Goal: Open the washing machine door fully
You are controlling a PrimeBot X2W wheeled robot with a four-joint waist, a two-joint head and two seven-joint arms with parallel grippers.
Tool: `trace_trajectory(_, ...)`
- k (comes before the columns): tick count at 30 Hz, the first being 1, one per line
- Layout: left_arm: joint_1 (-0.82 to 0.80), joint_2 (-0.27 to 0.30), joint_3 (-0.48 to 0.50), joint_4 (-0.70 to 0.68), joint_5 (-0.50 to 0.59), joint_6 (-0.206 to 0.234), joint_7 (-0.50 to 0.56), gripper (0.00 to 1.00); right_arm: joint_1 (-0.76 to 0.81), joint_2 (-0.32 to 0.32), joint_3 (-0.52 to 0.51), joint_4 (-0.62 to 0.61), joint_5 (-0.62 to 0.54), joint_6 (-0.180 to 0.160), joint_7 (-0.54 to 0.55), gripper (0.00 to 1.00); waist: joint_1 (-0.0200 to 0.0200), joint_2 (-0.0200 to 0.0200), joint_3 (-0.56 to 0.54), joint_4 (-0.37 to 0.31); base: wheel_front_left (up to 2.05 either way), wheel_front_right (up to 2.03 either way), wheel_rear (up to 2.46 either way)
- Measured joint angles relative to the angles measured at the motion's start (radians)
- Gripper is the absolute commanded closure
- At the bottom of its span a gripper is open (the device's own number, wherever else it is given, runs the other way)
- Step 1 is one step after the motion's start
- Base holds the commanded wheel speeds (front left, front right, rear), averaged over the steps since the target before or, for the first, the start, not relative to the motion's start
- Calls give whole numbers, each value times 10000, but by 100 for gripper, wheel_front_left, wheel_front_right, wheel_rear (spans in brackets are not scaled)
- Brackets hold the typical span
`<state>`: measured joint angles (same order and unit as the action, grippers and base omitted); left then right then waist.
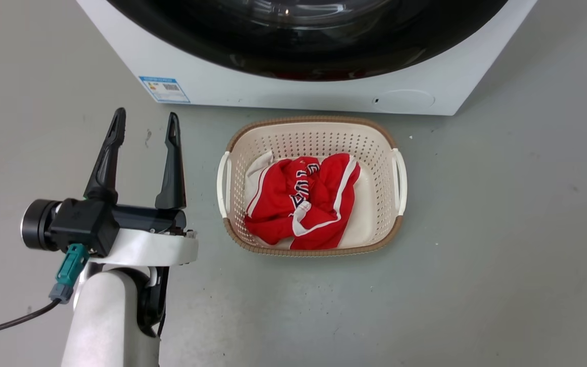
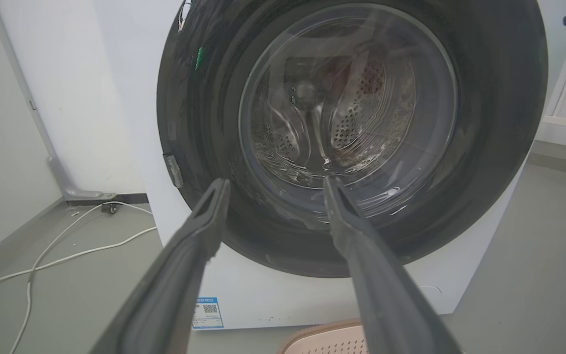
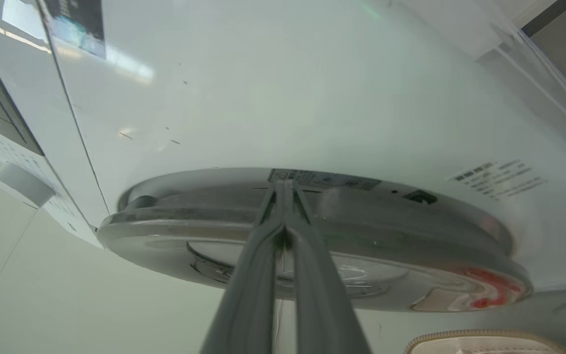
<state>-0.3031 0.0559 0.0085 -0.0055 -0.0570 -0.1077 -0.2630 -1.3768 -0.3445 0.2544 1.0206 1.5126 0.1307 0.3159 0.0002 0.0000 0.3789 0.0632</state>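
Well, the basket point(image 1: 314, 121) in the middle held red clothes point(image 1: 278, 204). Up top sat the black washing machine door point(image 1: 303, 48) on the washing machine point(image 1: 273, 94). Lower left, the left gripper point(image 1: 145, 122) was spread wide. The right gripper point(image 3: 284, 184) was pressed together at the door's edge.

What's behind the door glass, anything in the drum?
Through the washing machine door the perforated steel drum shows. Glare on the glass and the door's black rim hide whether laundry lies inside.
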Motion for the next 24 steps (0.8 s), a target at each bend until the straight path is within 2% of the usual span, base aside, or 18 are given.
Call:
trace_trajectory(7,-305,-12,-52,6,-2,-67,0,0,-1247,19,552,1095,-658,0,541,100,0,0,417,222,0,0,0)
trace_trajectory(16,-344,-31,-59,23,-2,-82,0,0,-1831,144,807,1739,-986,0,1001,100,-1,0,666,430,0,0,0)
trace_trajectory(24,-387,-38,-65,79,27,-111,0,0,-1845,299,652,1582,-571,-13,2368,100,-1,0,656,405,0,0,0)
